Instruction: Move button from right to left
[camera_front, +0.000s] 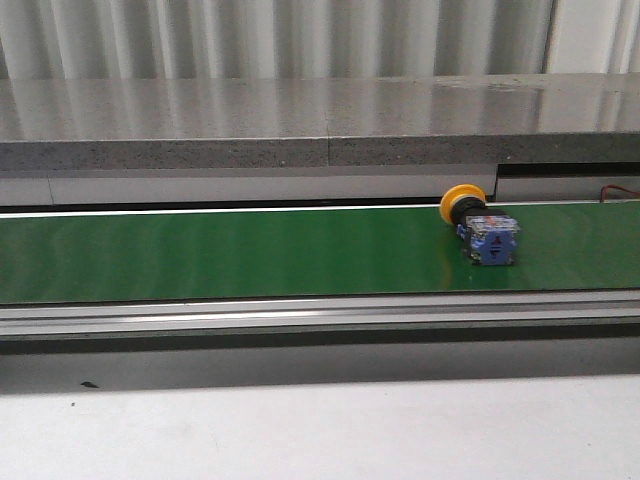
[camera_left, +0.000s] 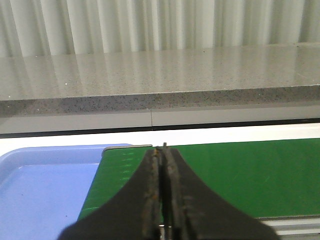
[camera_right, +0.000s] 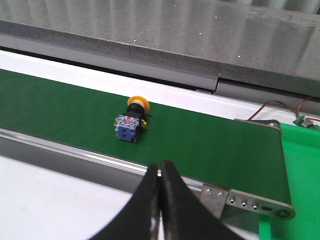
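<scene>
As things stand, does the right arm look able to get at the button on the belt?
Probably yes. The button lies on its side on the green belt, in the open with nothing beside or over it. The right gripper is shut and short of the belt, so it would need to open first.

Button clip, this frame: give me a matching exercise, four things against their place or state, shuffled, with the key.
Things:
1. button
2. left gripper
3. blue tray
4. red wire

Place or state:
A. shut, holding nothing, above the belt's end
B. lying on its side on the green belt, right part
C. just past the belt's left end
D. off the belt's right end, near the grey ledge

Pairs: 1-B, 2-A, 3-C, 4-D
</scene>
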